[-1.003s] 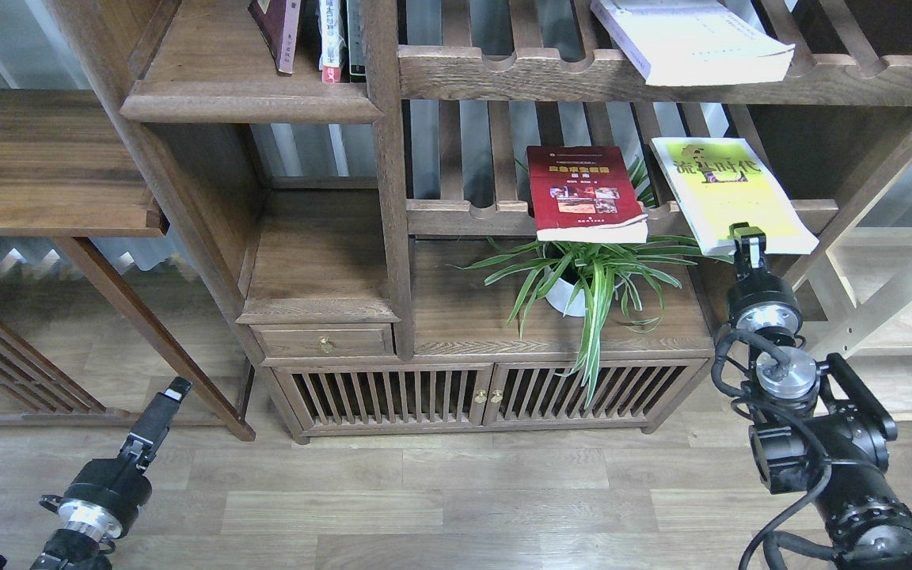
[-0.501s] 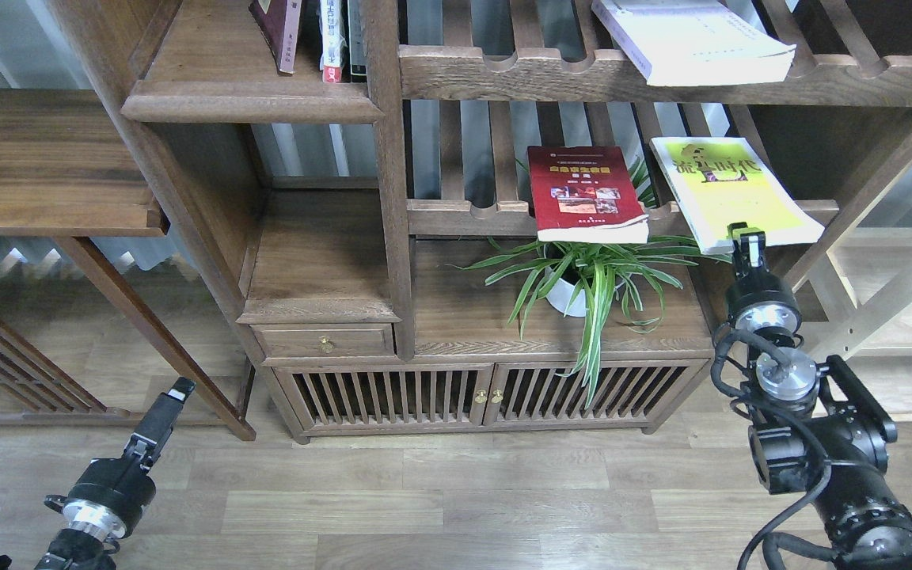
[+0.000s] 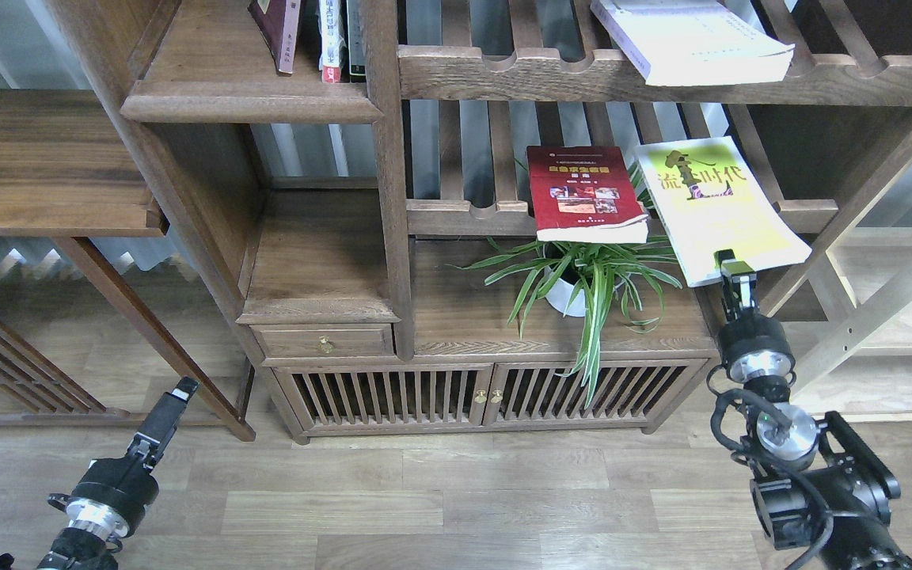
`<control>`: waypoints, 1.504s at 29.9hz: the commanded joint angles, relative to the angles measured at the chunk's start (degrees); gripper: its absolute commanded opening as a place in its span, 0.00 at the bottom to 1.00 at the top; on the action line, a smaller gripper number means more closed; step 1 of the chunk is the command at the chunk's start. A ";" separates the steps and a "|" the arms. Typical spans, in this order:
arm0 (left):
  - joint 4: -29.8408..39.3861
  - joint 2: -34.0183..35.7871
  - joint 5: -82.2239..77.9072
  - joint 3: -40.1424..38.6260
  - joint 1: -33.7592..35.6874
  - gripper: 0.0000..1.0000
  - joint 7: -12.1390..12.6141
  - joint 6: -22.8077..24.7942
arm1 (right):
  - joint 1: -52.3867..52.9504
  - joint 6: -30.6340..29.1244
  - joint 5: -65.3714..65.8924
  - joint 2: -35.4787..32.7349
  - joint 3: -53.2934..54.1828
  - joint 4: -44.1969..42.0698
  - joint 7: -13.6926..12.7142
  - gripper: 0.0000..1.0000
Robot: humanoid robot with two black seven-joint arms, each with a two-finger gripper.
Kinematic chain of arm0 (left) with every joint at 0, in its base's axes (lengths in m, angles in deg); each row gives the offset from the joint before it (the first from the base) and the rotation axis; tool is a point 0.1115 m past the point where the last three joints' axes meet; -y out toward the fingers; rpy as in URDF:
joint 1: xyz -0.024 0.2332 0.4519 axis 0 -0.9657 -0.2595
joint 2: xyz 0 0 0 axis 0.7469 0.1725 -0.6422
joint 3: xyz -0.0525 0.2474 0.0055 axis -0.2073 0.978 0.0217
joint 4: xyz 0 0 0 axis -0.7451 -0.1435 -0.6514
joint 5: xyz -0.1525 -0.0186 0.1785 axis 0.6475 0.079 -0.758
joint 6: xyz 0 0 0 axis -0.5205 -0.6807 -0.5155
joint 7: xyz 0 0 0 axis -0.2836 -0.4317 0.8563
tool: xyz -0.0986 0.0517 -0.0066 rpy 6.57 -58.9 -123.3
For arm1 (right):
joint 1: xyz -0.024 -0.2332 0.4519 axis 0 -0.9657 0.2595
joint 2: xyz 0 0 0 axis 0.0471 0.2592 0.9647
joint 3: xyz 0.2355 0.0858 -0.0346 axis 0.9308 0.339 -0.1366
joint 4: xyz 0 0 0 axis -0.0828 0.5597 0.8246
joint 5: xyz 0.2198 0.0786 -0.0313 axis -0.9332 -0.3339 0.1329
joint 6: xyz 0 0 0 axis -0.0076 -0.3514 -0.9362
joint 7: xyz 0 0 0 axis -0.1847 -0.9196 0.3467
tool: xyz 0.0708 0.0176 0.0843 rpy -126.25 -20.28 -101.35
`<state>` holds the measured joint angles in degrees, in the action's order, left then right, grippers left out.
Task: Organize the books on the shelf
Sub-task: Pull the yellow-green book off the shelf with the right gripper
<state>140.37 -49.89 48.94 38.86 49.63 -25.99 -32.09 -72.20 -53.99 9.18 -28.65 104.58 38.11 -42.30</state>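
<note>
The right gripper point(image 3: 733, 269) is clamping the near edge of the yellow-green paperback with dark Chinese characters point(image 3: 717, 207), now dragging it forward off the slatted rack point(image 3: 808, 214), overhanging.

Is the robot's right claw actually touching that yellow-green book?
Touching. In the head view, the right gripper meets the near edge of the yellow-green book, which sticks out past the slatted rack.

Yellow-green book point(image 3: 716, 207) cover: showing large dark Chinese characters, reading roughly "流金时代".
Dark red book point(image 3: 584, 194) cover: carrying a yellow title line, too small to read.
White book point(image 3: 685, 38): showing no legible text.
</note>
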 commanded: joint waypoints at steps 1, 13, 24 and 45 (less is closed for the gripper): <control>-0.09 0.03 0.00 0.27 -0.04 0.99 0.00 0.00 | -0.95 -0.65 0.00 0.08 -0.49 0.16 0.35 0.05; -0.09 0.03 0.00 0.63 -0.48 0.99 0.09 0.00 | -6.13 -3.81 -0.36 0.60 -0.40 0.16 0.88 0.05; -0.09 0.03 -0.09 0.71 -0.56 0.99 0.09 0.00 | -9.91 -5.13 -1.85 2.19 -0.31 0.25 0.97 0.05; -0.26 -0.15 -0.61 2.37 -1.71 0.99 0.35 0.00 | -20.19 -5.71 -4.75 4.30 -0.83 0.77 1.23 0.04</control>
<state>140.29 -50.04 48.33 40.02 48.01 -25.50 -32.09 -91.08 -59.68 4.38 -24.77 104.32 38.50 -40.98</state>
